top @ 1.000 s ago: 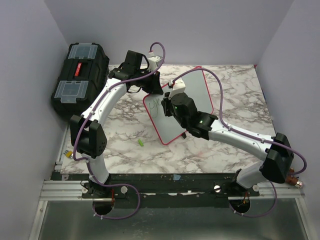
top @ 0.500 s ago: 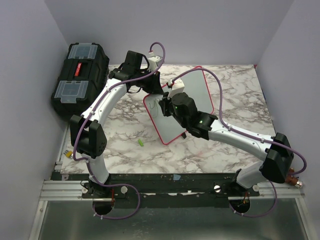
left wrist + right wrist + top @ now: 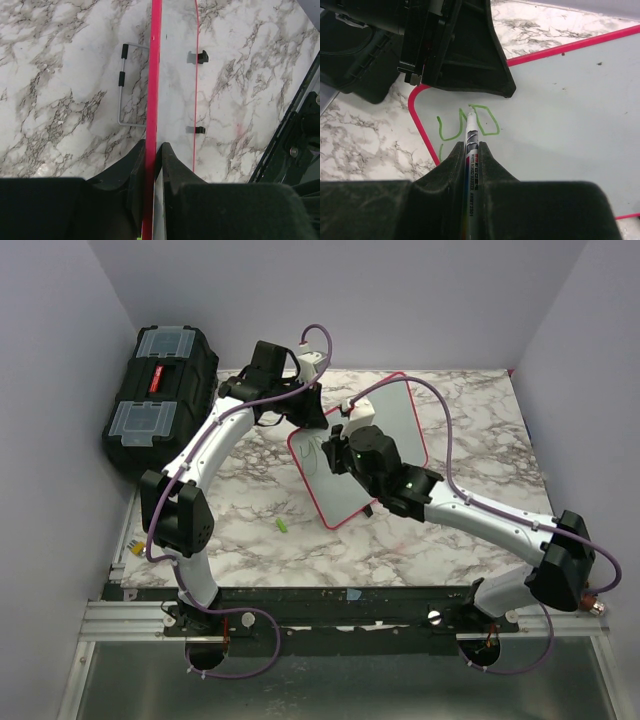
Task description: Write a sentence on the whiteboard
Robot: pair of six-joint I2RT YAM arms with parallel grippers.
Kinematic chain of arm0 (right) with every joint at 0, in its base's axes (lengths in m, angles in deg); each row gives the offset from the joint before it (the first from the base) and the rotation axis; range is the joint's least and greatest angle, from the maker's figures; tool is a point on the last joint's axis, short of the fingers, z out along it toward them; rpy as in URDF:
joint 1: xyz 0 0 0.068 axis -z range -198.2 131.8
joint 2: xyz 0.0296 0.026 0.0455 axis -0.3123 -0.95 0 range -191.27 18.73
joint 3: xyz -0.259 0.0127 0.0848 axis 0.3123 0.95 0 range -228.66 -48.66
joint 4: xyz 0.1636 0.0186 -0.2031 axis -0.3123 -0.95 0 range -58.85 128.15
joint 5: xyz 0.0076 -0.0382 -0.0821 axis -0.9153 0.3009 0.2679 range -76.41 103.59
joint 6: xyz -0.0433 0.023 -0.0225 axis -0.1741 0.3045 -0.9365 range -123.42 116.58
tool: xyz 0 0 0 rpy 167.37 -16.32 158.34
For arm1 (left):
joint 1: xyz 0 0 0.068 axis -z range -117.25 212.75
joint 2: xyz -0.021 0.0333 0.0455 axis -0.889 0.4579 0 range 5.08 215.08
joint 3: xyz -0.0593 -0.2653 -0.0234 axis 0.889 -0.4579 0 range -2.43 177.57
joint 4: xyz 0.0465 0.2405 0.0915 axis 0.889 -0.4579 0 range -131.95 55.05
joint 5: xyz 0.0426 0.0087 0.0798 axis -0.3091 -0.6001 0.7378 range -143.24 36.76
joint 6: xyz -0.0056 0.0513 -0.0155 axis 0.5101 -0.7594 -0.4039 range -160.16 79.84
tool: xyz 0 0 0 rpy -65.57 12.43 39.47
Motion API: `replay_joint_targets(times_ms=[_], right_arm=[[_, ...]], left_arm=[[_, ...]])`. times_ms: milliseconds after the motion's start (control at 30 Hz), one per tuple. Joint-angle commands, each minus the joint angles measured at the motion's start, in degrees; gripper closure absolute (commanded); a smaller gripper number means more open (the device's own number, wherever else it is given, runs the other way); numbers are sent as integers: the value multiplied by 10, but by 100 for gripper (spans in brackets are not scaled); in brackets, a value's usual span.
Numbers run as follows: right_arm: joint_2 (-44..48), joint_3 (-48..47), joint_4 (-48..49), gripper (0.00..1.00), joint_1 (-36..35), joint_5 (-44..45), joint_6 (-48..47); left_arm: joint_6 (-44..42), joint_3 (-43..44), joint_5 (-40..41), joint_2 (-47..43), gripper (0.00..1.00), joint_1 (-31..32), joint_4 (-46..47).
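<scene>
The whiteboard [image 3: 395,425], white with a red-pink frame, stands tilted on the marble table. My left gripper [image 3: 308,416] is shut on its upper left edge; the left wrist view shows the jaws [image 3: 152,147] clamped on the red frame [image 3: 156,50]. My right gripper [image 3: 471,146] is shut on a whiteboard marker [image 3: 470,131], and its tip touches the whiteboard [image 3: 560,100] near that corner. Of the sentence, only two or three green letters [image 3: 490,134] show beside the tip. The left gripper's finger [image 3: 470,65] sits just above them.
A black toolbox [image 3: 160,390] with clear lid compartments stands at the far left. A small green cap [image 3: 282,526] lies on the table left of the board's lower corner. A wire stand [image 3: 122,85] lies by the board's edge.
My right arm has shifted slightly, carrying the marker a little across the board's upper left corner. The left gripper holds the frame in the same place.
</scene>
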Motion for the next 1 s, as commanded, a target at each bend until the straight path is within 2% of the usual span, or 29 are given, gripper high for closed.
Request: replay_joint_targets(times_ms=[0,500,967], right_arm=[[58,25,-13,99,1,1,12],[115,75,-10,99,24,-10,30],[82,67,9,99,34,-1,16]], left_arm=[[-23,13,30,-11,100,8,-12],[-23,-7,41,-28,100,8,4],[-27,-14,27,-36,100,8,8]])
